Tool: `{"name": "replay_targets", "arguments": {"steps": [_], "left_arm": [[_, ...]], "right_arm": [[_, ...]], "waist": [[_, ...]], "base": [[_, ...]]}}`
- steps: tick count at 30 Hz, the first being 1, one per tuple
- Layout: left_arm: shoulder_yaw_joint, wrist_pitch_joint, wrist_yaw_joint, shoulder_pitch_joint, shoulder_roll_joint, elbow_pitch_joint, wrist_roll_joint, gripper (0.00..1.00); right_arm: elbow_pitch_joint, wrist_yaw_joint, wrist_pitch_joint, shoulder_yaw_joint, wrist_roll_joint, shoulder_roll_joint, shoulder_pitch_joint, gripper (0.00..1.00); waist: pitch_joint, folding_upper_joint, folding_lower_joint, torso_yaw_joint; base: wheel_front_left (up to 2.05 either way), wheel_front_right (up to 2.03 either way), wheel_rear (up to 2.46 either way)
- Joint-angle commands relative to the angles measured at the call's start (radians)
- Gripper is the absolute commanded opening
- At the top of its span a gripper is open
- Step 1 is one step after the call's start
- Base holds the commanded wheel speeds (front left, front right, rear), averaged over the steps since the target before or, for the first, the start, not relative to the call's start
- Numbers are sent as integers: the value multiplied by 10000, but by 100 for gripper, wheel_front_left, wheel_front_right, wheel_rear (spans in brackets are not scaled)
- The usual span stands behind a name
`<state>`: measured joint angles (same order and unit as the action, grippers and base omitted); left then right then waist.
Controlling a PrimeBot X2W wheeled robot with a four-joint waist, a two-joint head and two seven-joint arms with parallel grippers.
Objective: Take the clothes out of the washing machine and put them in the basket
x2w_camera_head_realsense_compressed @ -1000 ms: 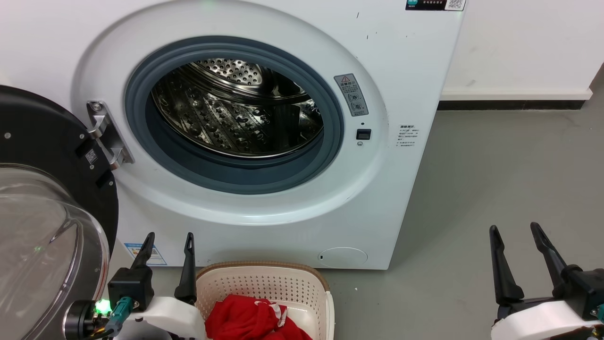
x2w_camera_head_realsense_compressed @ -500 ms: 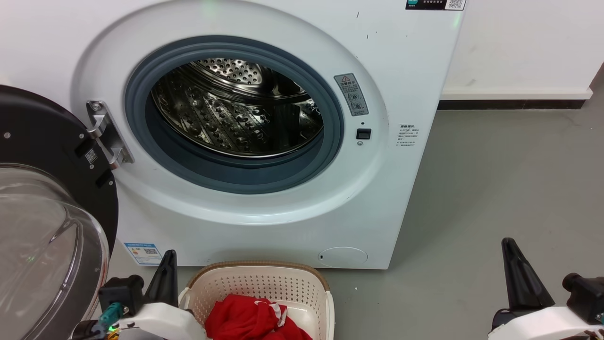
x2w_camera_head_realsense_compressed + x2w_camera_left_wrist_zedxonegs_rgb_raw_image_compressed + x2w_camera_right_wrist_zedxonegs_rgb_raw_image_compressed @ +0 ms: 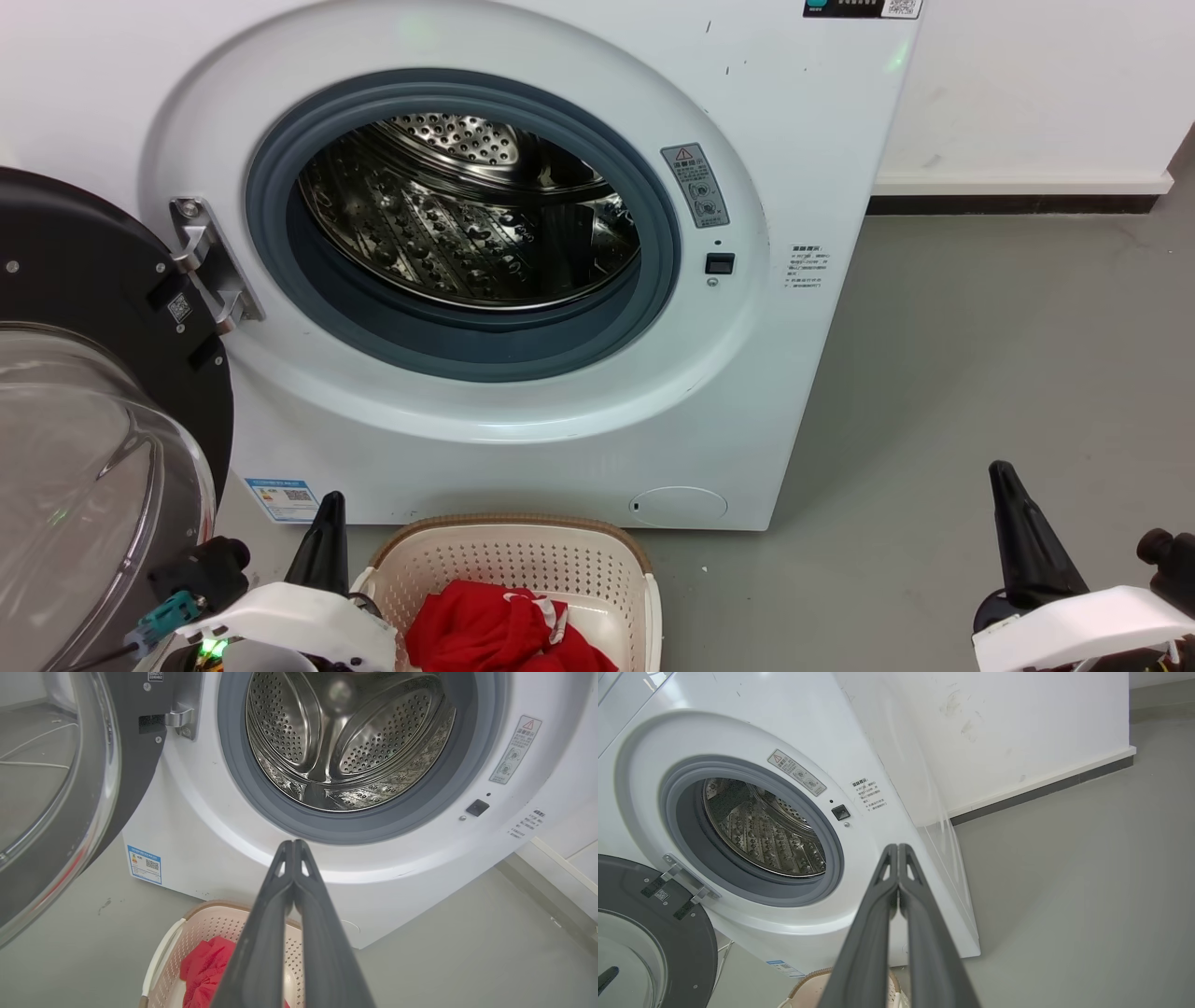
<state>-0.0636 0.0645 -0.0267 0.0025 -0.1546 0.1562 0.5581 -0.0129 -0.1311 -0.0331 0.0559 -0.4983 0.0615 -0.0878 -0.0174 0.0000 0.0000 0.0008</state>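
The left claw [image 3: 293,847] is clenched, its two fingers pressed together with nothing between them. The right claw [image 3: 897,848] is clenched and empty in the same way. The clothes [image 3: 485,630], a red heap with some white on it, lie inside the basket [image 3: 509,525]. The basket stands on the floor [image 3: 980,355], just beside the left claw on its right side and a little under its tips. It is well apart from the right claw, to that claw's left. The washer [image 3: 803,140] is in front of both claws, with its opening ahead of and above the left claw's tips. Its door [image 3: 84,271] hangs open on the left of the left claw. In the drum [image 3: 448,233] I see only bare shiny steel and no red cloth, in the head view and in both wrist views. Only the lowest front part, behind the rubber rim [image 3: 467,350], is partly hidden. So I judge that the main work is done, or almost: the clothes are out of the washer and in the basket, and neither claw carries anything. What could be left is only to check that hidden edge of the drum for a small piece. If nothing is there, the task seems finished.
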Motion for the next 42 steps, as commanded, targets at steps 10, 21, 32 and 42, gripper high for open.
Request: {"name": "replay_targets", "arguments": {"steps": [10,21,32,42], "left_arm": [[331,-271,273,-426,130,35,1744,0],[624,-573,538,-584,306,198,3478,0],[843,-799,731,-697,449,321,4775,0],[1020,-982,899,-794,559,427,5842,0]], "right_arm": [[312,0,160,-22,-1958,139,556,0],[749,1,325,-15,-3863,178,848,0],[1082,1,470,7,-5271,192,1058,0],[1354,2,594,40,-6423,196,1235,0]], "waist": [[20,0,0,-1],[46,0,0,-2],[68,0,0,-3],[88,0,0,-3]], "base": [[0,0,0],[0,0,0],[0,0,0],[0,0,0]]}}
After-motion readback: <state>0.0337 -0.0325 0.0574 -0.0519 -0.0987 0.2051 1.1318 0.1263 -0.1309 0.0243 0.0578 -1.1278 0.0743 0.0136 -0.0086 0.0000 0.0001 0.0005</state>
